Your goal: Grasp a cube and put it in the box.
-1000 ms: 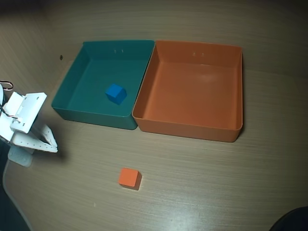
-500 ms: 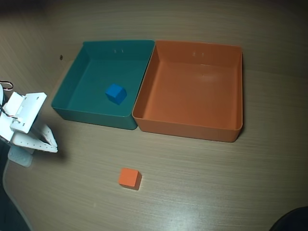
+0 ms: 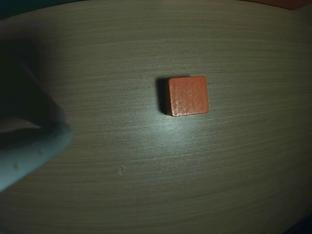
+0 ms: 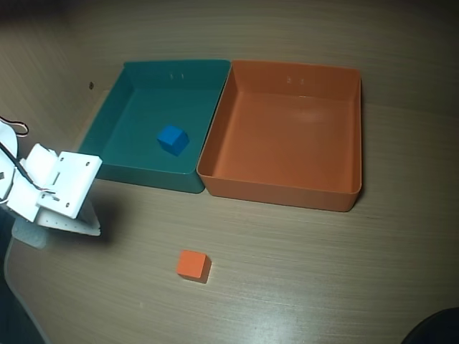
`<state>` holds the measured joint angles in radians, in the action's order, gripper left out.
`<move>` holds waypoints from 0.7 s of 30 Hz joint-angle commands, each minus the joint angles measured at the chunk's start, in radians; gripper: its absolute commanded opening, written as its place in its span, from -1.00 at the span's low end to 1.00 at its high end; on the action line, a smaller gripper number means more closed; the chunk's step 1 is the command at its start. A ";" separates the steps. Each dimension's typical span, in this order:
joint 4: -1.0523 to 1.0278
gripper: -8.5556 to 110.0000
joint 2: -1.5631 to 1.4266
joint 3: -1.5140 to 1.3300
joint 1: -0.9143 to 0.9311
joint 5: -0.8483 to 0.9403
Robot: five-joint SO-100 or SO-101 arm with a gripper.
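Hobby bench, wood-grain table (image 4: 301,272), sorting trays (image 4: 154,179)

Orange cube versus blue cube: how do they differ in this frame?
The orange cube sits on the bare table, in front of the trays; the blue cube lies inside the teal tray. The orange cube matches the empty orange tray in colour, the blue one does not match its tray. Both look about the same size, and nothing grips either.
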<state>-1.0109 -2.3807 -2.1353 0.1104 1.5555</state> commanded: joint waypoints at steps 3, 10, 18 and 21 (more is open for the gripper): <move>0.014 -0.93 0.104 0.138 -0.009 0.005; 0.014 -0.93 0.290 0.290 -0.009 0.005; 0.000 -0.94 0.508 0.503 -0.011 0.005; -0.002 -0.94 0.588 0.578 -0.011 0.005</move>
<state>-1.0109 -1.8162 -1.6644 0.1089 1.5555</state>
